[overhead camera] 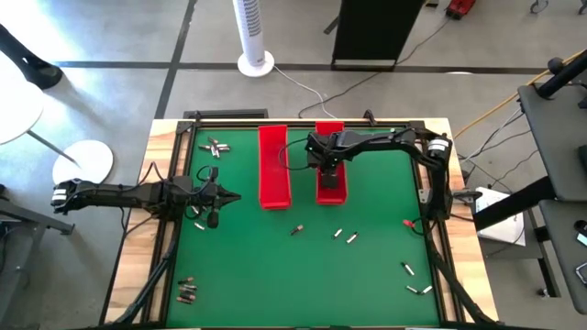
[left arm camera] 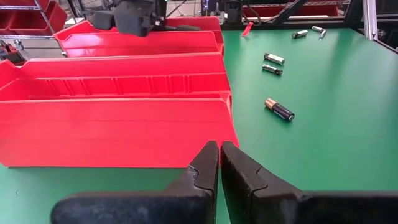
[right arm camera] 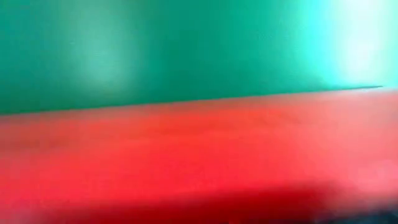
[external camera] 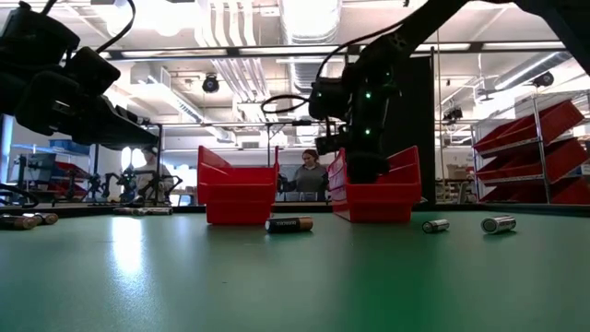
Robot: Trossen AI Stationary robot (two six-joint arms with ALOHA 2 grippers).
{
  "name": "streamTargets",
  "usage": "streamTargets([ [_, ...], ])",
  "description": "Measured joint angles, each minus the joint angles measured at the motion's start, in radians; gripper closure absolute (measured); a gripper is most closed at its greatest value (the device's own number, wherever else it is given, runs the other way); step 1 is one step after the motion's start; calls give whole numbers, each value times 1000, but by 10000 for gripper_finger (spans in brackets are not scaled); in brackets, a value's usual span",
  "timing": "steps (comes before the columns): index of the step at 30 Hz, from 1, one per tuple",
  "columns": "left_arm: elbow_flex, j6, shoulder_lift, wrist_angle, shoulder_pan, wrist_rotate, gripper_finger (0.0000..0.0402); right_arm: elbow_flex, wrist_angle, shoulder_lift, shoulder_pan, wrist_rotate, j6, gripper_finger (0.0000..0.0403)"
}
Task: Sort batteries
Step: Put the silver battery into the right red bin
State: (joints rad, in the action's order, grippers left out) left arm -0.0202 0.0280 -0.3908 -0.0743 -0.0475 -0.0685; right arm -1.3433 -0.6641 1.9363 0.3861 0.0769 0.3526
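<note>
While sorting was only part done, the batteries lay scattered over the green table (overhead camera: 275,275), and the layout explained both arms' poses. Going left to right in the high view: a small heap of cells (overhead camera: 187,291) sat toward seven o'clock near the front-left corner, another cluster (overhead camera: 215,146) toward ten o'clock, and a couple of cells (overhead camera: 199,223) lay just below the left gripper (overhead camera: 231,196). That gripper hung at about nine o'clock, its fingers pressed together with nothing between them, pointed at the side wall of the left red tray (overhead camera: 273,167); it looked parked, waiting its turn.

Both trays stood side by side at twelve o'clock, probably one per battery kind. A dark, copper-ended battery (overhead camera: 296,230) rested near the table's centre, in front of the trays, and in the low view it sat between them. The right gripper (overhead camera: 327,172) hung over the right red tray (overhead camera: 331,181), reaching down inside it, which suits dropping a cell there. Its wrist view showed only blurred red wall and green mat, so I cannot tell whether its fingers held anything or how wide they stood.

Further right, silvery cells (overhead camera: 344,236) lay toward five o'clock of centre, and more (overhead camera: 415,280) near the front-right corner, with a small red scrap (overhead camera: 408,222) at three o'clock. Most remained unsorted.
</note>
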Motion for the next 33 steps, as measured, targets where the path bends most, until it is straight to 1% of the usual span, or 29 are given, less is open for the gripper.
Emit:
streamTargets([
  [3, 0, 0, 0, 0, 0, 0, 402, -2, 9, 11, 4, -9, 1, 348],
  [12, 0, 0, 0, 0, 0, 0, 402, -10, 18, 11, 11, 2, 0, 296],
  [21, 0, 0, 0, 0, 0, 0, 402, -10, 19, 1, 10, 3, 0, 263],
  [25, 0, 0, 0, 0, 0, 0, 402, -10, 18, -44, 9, 6, 3, 250],
  [27, 0, 0, 0, 0, 0, 0, 402, -10, 17, -78, 7, 29, 3, 243],
  [30, 0, 0, 0, 0, 0, 0, 402, -10, 3, -145, 0, 70, 3, 235],
  [33, 0, 0, 0, 0, 0, 0, 402, -10, -23, -228, -21, 76, -18, 229],
])
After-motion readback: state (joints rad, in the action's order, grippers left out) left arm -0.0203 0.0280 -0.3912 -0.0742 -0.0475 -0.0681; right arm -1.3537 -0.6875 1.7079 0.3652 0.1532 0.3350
